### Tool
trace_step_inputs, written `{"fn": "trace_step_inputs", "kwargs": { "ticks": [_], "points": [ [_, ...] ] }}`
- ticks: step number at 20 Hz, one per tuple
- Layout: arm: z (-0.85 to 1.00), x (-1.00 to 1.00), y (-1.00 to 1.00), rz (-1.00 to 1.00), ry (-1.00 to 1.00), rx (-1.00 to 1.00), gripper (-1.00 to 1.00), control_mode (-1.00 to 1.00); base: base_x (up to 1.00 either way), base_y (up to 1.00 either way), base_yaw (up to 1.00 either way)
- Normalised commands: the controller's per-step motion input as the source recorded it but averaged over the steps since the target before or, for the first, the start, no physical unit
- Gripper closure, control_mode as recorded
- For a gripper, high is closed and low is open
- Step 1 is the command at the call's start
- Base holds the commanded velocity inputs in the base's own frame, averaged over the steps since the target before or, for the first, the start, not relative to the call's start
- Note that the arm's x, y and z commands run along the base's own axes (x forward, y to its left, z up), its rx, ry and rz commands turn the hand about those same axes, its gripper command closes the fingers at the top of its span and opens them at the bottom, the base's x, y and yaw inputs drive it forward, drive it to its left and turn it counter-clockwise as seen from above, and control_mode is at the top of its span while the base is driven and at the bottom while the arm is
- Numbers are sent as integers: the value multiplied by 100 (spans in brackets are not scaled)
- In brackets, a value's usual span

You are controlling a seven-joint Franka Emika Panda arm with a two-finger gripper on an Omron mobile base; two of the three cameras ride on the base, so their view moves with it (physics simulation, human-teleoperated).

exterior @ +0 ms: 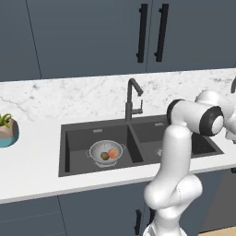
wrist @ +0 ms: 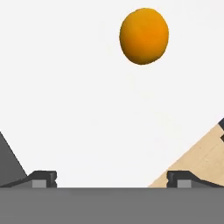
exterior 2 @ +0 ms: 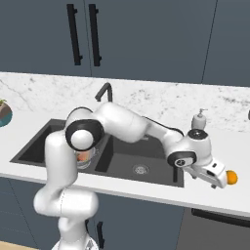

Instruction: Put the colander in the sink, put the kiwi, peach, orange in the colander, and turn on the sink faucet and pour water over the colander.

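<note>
The silvery colander (exterior: 107,148) sits in the left basin of the dark sink (exterior: 73,138). It holds the brown kiwi (exterior: 104,156) and the pinkish peach (exterior: 113,153). The bright orange (wrist: 144,36) lies on the white counter right of the sink, also seen as the orange (exterior 2: 232,177) just past my hand. My gripper (wrist: 113,179) is open, fingertips (wrist: 43,178) wide apart, with the orange ahead of them and nothing between. In the right base view the gripper (exterior 2: 220,179) hangs low over the counter. The dark faucet (exterior: 132,99) stands behind the sink divider, with no water visible.
A white soap dispenser (exterior 2: 199,120) stands behind my hand on the counter. A teal plant pot (exterior: 7,132) sits at the far left. The counter's front edge (wrist: 188,151) runs close to the right fingertip, with wooden floor beyond it.
</note>
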Motion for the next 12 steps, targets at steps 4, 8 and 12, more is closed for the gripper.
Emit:
{"fn": "trace_step_inputs", "kwargs": {
  "ticks": [4,8,12],
  "points": [
    [-2,26,-30,-3,-19,3,-100,-100,0,0,0],
    [13,11,-44,0,-2,11,-100,-100,0,0,0],
    [19,23,-35,0,5,2,-100,-100,0,0,0]
  ]
}}
